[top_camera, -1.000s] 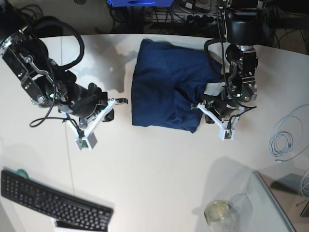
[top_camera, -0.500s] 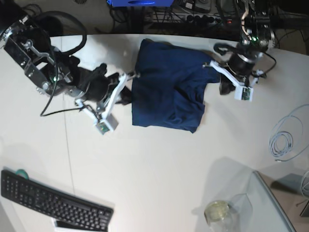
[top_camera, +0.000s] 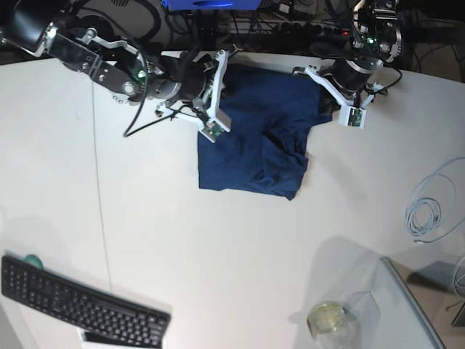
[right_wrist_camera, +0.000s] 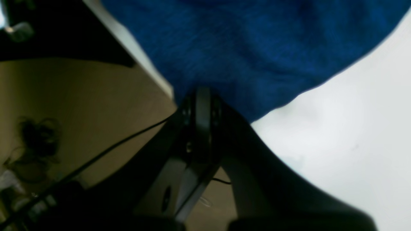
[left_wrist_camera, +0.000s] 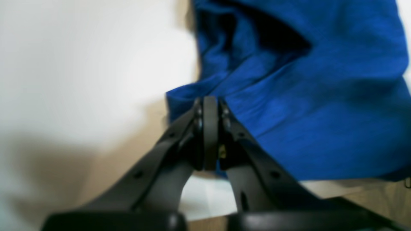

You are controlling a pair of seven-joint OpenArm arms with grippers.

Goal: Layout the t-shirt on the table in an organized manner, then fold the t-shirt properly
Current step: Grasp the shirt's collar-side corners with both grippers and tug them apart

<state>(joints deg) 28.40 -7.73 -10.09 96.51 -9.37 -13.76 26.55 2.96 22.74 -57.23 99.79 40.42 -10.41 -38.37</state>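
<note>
- The shirt (top_camera: 251, 138), a navy bundle still partly folded over itself, lies on the white bench (top_camera: 218, 254) against its far edge, midway between the two arms.
- The right gripper (right_wrist_camera: 200, 93) has its jaws pressed together, empty, above the shirt's far corner right at the bench edge, where the wrist view shows the cloth meeting the drop to the floor; in the base view that gripper (top_camera: 218, 62) sits at the shirt's upper left corner.
- The left gripper (left_wrist_camera: 210, 102) likewise has its jaws closed and empty above the blue cloth at the opposite far corner, seen in the base view (top_camera: 309, 73) at the shirt's upper right.
- Moving both grippers in over the far corners looks like preparation to lift and spread the garment flat; layout appears unfinished, folding not begun.
- A keyboard (top_camera: 80, 302) rests at the near left corner, a coiled cable (top_camera: 429, 207) by the right edge.
</note>
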